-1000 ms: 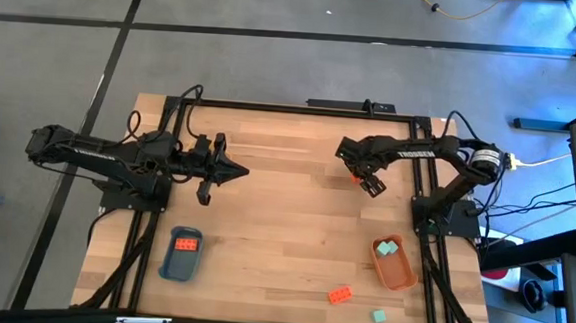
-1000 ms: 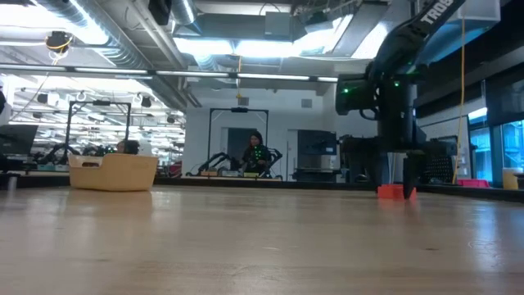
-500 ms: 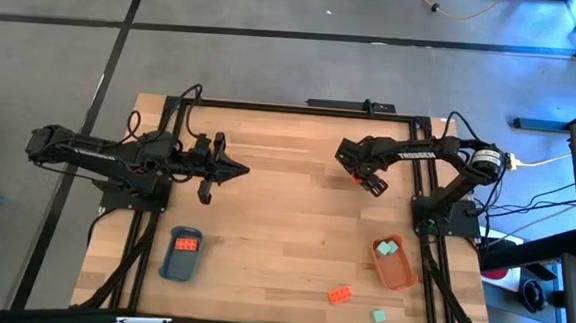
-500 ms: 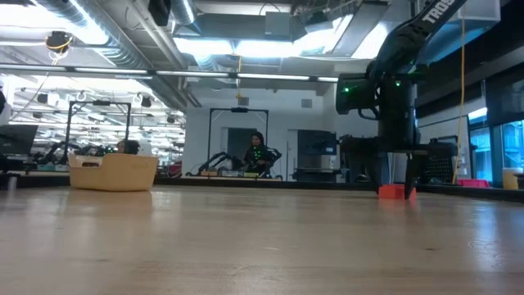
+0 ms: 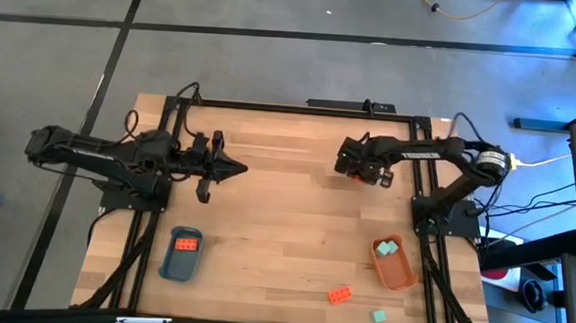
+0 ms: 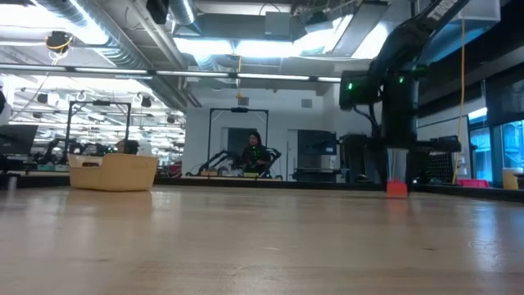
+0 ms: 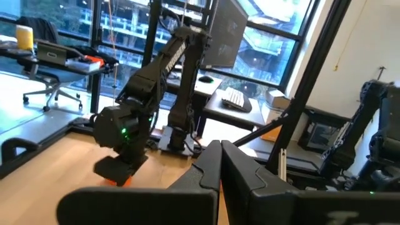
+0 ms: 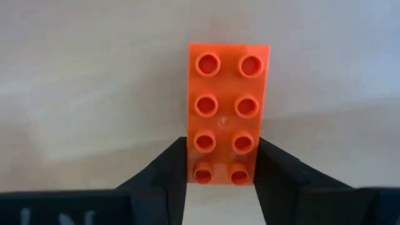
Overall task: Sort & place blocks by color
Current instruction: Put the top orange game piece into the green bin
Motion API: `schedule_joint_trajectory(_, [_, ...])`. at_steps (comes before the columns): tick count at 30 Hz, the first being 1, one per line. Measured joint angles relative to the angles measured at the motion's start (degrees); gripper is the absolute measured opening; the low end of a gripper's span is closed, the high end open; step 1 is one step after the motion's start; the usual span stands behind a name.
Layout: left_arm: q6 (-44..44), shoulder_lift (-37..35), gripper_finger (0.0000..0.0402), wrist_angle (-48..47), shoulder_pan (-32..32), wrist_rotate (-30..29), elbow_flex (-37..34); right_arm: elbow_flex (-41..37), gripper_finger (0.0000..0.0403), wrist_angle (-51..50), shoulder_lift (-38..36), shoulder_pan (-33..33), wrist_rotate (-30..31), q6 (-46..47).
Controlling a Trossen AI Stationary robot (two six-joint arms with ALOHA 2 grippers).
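Blocks you can count: one orange brick point(image 8: 227, 112) clamped in your right pincer point(image 8: 222, 172) right of the table's point(image 5: 284, 231) centre, two orange elsewhere, three mint. Your left pincer point(image 5: 235, 170) waits, fingers together.

overhead lighting even and bright; cool blue spill at the floor point(image 5: 575, 59) beside the right arm. low view: ceiling lights point(image 6: 270, 45) glare, near surface point(image 6: 246, 254) soft and unfocused. left wrist: daylight through windows point(image 7: 125, 31). right wrist: orange brick point(image 8: 228, 112) sharp, shadowless.
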Motion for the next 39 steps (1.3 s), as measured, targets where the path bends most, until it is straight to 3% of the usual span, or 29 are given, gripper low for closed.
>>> schedule_joint_trajectory(5, [0.0, -1.0, 0.0000, -0.5, 1.8, -0.1, 0.0, 0.1, 0.0144, 0.4, -9.6, 5.1, -3.4, -23.4])
schedule_joint_trajectory(9, [0.0, -0.9, 0.0000, -1.3, 2.4, 0.5, 0.0, 0.1, 0.0144, 4.9, -19.3, 14.8, -3.7, -31.8])
schedule_joint_trajectory(13, [0.1, -0.9, 0.0000, -1.3, 2.5, 4.5, 0.0, 0.1, 0.0144, 19.3, -26.4, 26.6, 1.5, -38.1])
schedule_joint_trajectory(18, [0.1, 0.6, 0.0000, -1.6, 2.5, 6.2, 0.0, 0.2, 0.0144, 34.4, -28.2, 35.7, 10.6, -48.8])
schedule_joint_trajectory(22, [-0.1, 0.8, 0.0000, -1.2, 2.5, 6.1, 0.0, 0.2, 0.0144, 38.4, -27.4, 37.4, 12.1, -56.5])
schedule_joint_trajectory(35, [-0.3, 0.7, 0.0000, -1.1, 2.3, 5.8, 0.0, 0.2, 0.0144, 43.6, -27.5, 37.4, 11.9, -59.8])
schedule_joint_trajectory(39, [-0.6, 0.7, 0.0002, -1.1, 2.3, 2.2, 0.0, 0.2, 0.0144, 43.9, -27.5, 37.4, 11.8, -59.4])
